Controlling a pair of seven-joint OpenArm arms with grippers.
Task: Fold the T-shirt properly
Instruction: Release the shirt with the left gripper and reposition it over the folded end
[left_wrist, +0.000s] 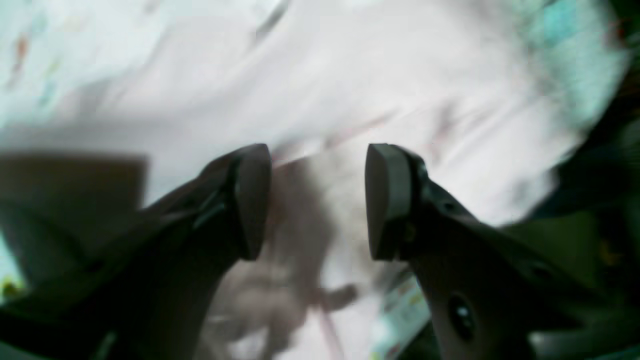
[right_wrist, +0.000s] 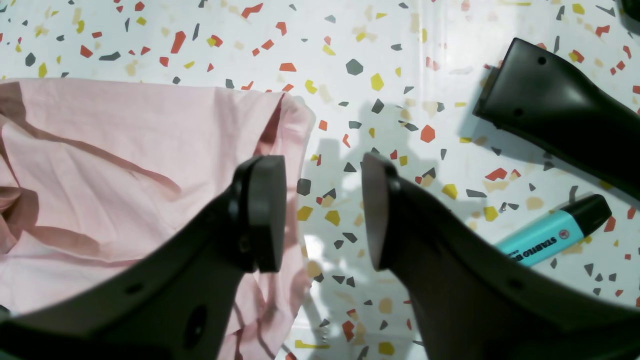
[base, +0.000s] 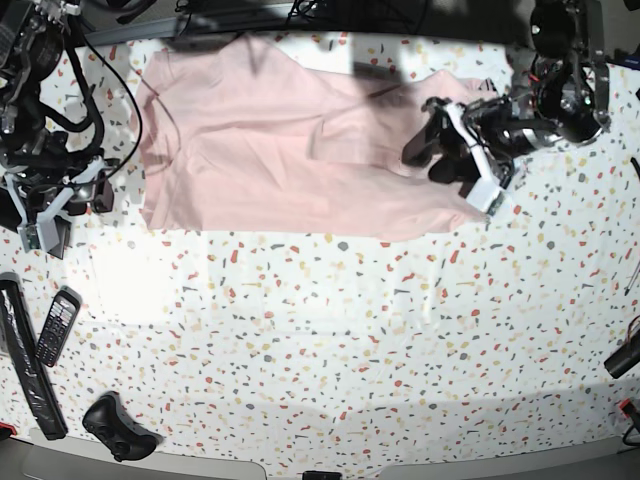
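The T-shirt (base: 270, 150) lies spread on the far part of the table (base: 330, 350); my left tool (base: 440, 150) hangs over one end, my right tool (base: 90, 190) just beside the other.

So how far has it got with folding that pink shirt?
Hardly begun. The pale pink cotton T-shirt lies spread and wrinkled on the speckled table, with no neat fold yet. The left gripper hovers open over one edge; the right gripper is open beside the other. All the folding remains.
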